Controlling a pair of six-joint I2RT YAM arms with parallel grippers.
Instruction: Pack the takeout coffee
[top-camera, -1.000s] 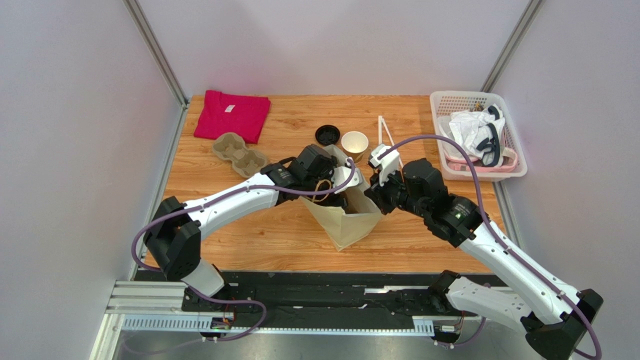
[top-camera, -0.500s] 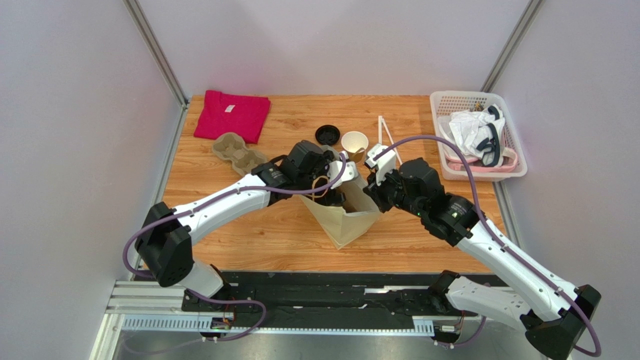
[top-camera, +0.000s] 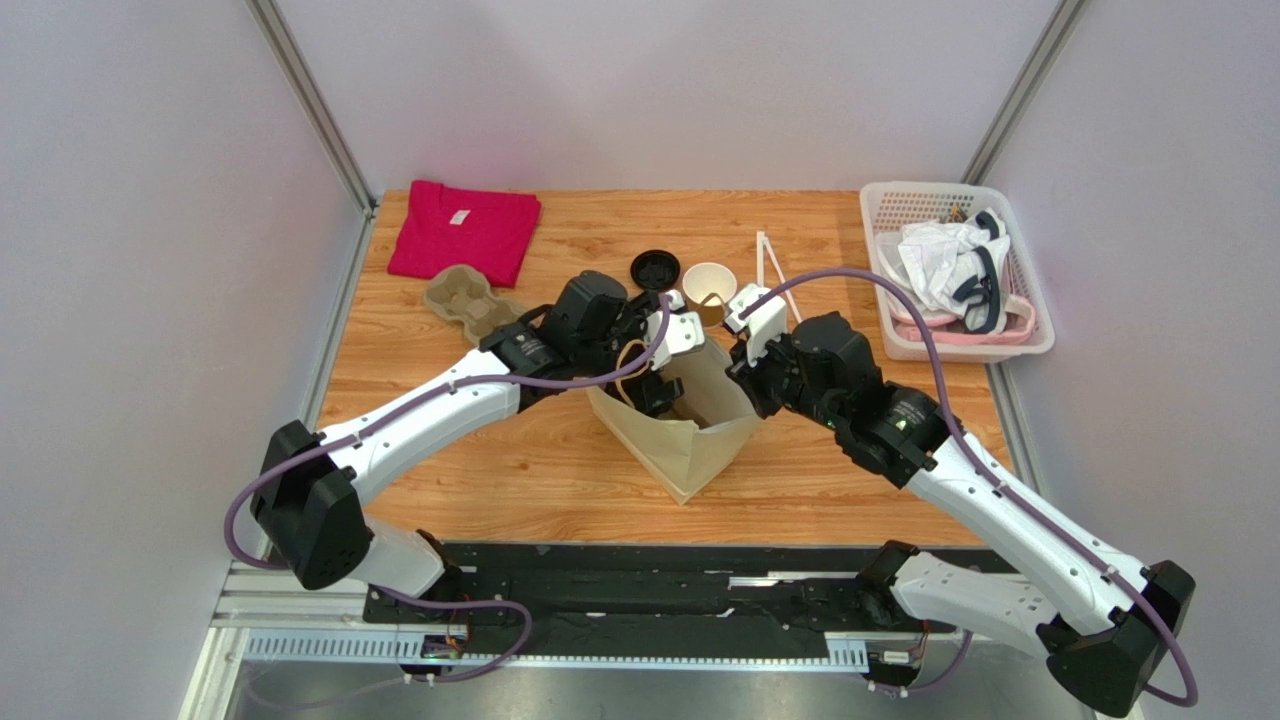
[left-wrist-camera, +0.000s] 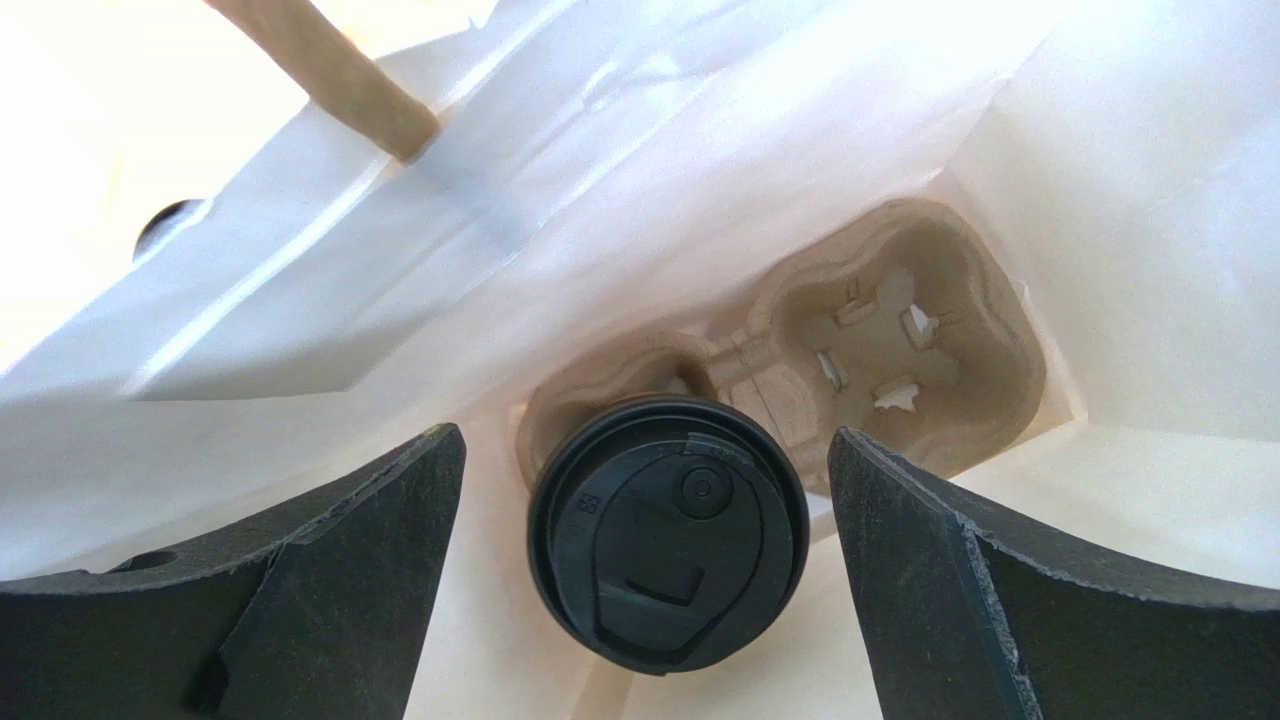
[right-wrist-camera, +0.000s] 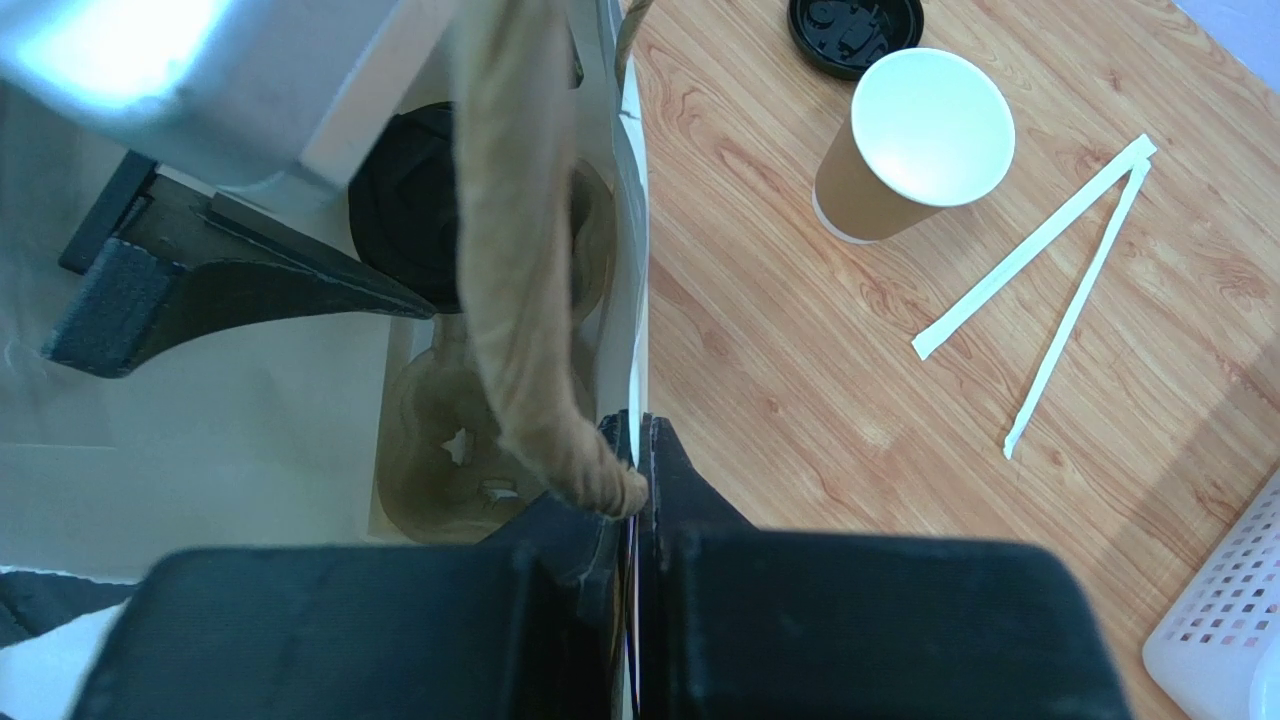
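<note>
The takeout coffee (left-wrist-camera: 669, 548) stands in 1 well of the carrier (left-wrist-camera: 917, 353) inside the paper bag (top-camera: 684, 443). The left end effector (left-wrist-camera: 643, 432), released wide above it, has lifted back. The right end effector (right-wrist-camera: 637, 438) stays clenched on the bag's rim.

White-and-black left arm (top-camera: 436, 405) reaching in, left gripper (left-wrist-camera: 643, 438) jaws wide apart, right arm (top-camera: 977, 488) angled inward, right gripper (right-wrist-camera: 639, 435) clamped on tan paper bag (top-camera: 684, 450).

Bag mouth: paper bag (top-camera: 684, 435) stands open; left gripper (top-camera: 658, 378) hangs in the opening, jaws spread wide.
Bag floor: takeout coffee (left-wrist-camera: 669, 552) fills one pocket of the cup carrier (left-wrist-camera: 902, 338); second pocket free.
Right wall: right gripper (right-wrist-camera: 634, 438) pinches the rim; handle (right-wrist-camera: 519, 225) arches across the mouth there.
Beyond bag: open cup (right-wrist-camera: 914, 128) and loose lid (right-wrist-camera: 854, 27) stand close.
</note>
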